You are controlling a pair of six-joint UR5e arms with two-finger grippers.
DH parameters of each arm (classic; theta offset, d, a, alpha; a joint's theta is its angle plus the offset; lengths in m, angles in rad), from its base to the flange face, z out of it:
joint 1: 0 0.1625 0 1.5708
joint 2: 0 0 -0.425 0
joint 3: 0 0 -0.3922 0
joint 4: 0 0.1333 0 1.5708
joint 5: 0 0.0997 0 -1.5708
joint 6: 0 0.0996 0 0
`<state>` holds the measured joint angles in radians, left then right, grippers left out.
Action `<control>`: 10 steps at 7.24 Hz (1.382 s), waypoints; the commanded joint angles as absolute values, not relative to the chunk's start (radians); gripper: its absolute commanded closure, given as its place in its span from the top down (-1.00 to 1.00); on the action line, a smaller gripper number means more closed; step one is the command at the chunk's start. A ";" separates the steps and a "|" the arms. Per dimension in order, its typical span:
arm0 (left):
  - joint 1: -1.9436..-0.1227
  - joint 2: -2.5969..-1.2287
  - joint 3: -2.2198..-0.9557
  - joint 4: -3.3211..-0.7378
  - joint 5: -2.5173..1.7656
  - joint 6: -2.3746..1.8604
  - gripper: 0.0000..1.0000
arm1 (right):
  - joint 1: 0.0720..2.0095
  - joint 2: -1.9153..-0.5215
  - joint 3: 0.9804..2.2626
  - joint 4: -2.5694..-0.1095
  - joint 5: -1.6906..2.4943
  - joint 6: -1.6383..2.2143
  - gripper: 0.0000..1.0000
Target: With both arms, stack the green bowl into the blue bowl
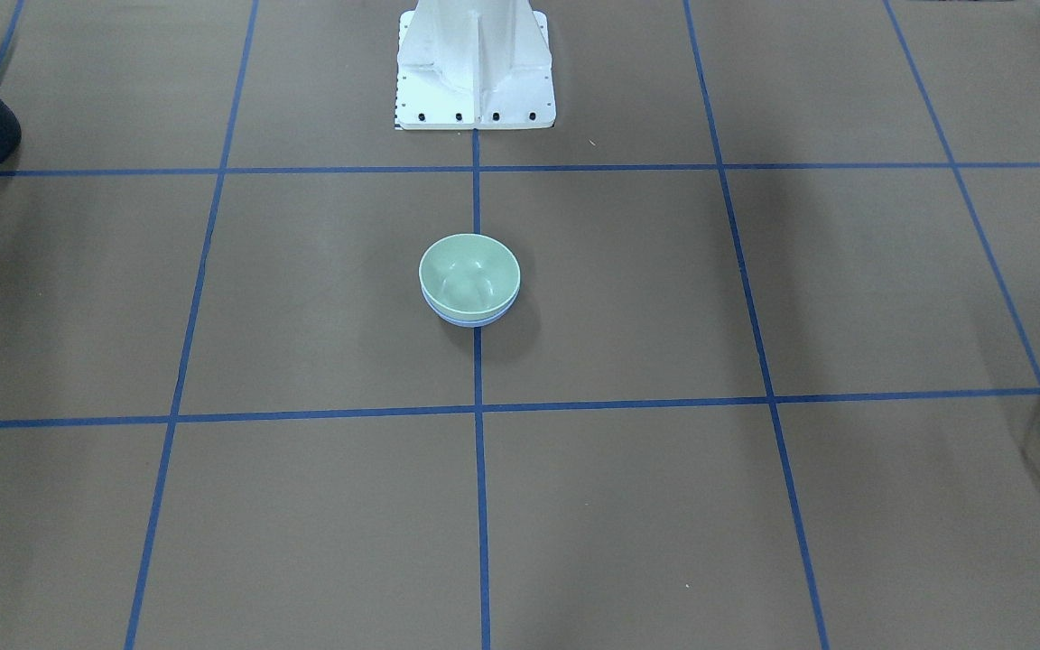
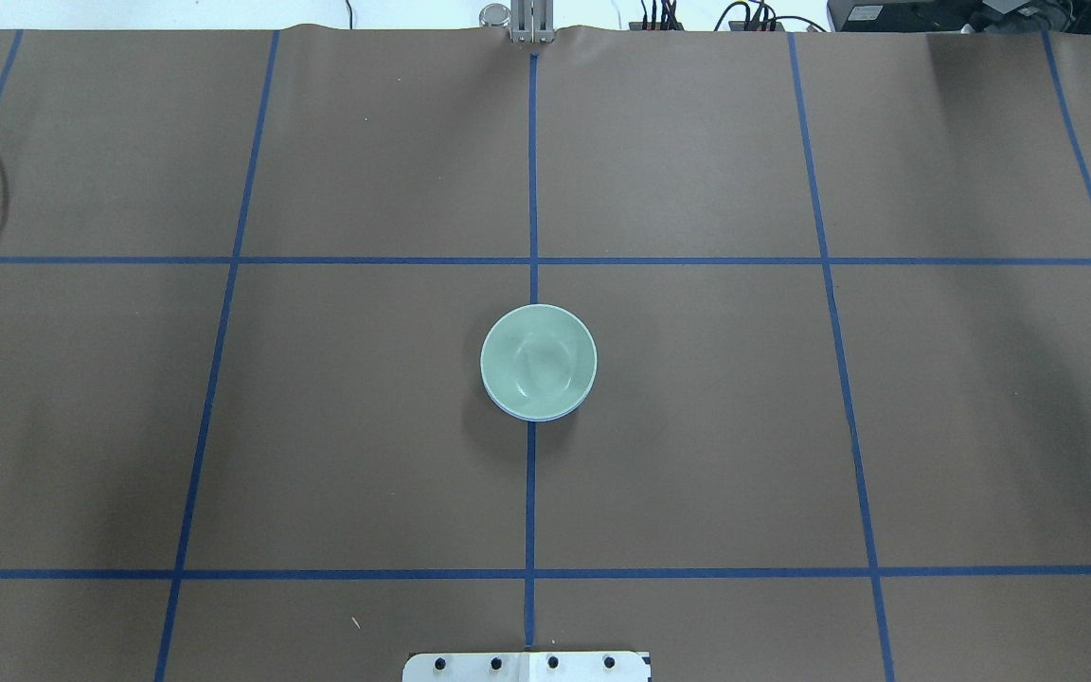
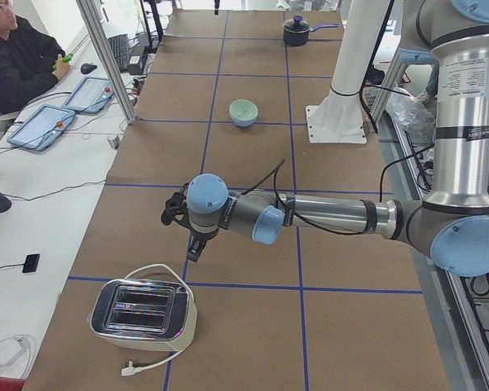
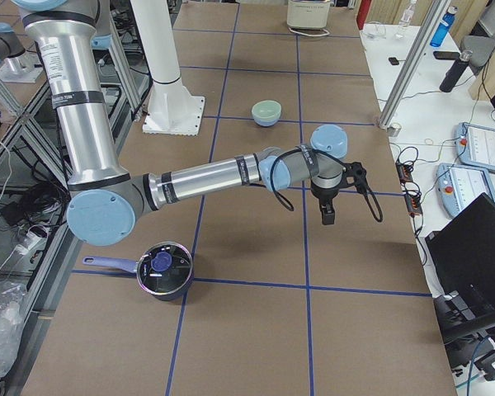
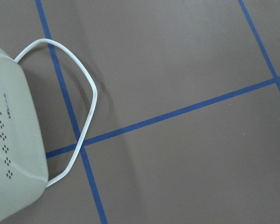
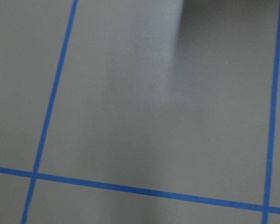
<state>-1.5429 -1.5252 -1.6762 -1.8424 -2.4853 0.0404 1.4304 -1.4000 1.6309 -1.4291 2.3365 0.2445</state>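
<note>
Green bowl [image 2: 538,358] sits nested inside the blue bowl [image 1: 470,319] at the centre of the table [image 2: 697,426], on the middle tape line [image 2: 531,493]. Only a thin blue rim shows beneath it, and the pair looks level. Treat the stacking step as complete — judged from this arrangement, nothing is left to place. Your next move calls for no more than confirming the seating and keeping both arms off the stack. Left gripper [image 3: 192,251] hangs above the table near the toaster [image 3: 143,309], well apart from the bowls. Right gripper [image 4: 327,218] hangs toward the opposite end, in the lidded saucepan's [image 4: 163,271] part of the table, equally far off. Each shows in a side view only, but its fingers are spread wide open. No object is visible in either — the wrist cameras show bare table covering, tape and, on the left, the toaster and its cord [image 5: 86,88].
</note>
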 commanded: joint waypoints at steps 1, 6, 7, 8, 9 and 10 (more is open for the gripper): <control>-1.561 -1.531 -1.672 -1.810 -2.487 0.066 0.95 | 1.480 -1.454 1.618 -1.436 2.338 0.181 1.00; -1.591 -1.532 -1.690 -1.799 -2.494 0.084 0.96 | 1.520 -1.489 1.626 -1.505 2.344 0.178 1.00; -1.588 -1.535 -1.689 -1.798 -2.494 0.084 0.96 | 1.520 -1.486 1.623 -1.505 2.342 0.178 1.00; -1.591 -1.534 -1.690 -1.798 -2.494 0.086 0.96 | 1.520 -1.482 1.621 -1.505 2.342 0.178 1.00; -1.592 -1.534 -1.690 -1.798 -2.494 0.084 0.96 | 1.519 -1.479 1.620 -1.505 2.335 0.178 1.00; -1.592 -1.534 -1.687 -1.798 -2.493 0.086 0.96 | 1.520 -1.479 1.623 -1.505 2.341 0.178 1.00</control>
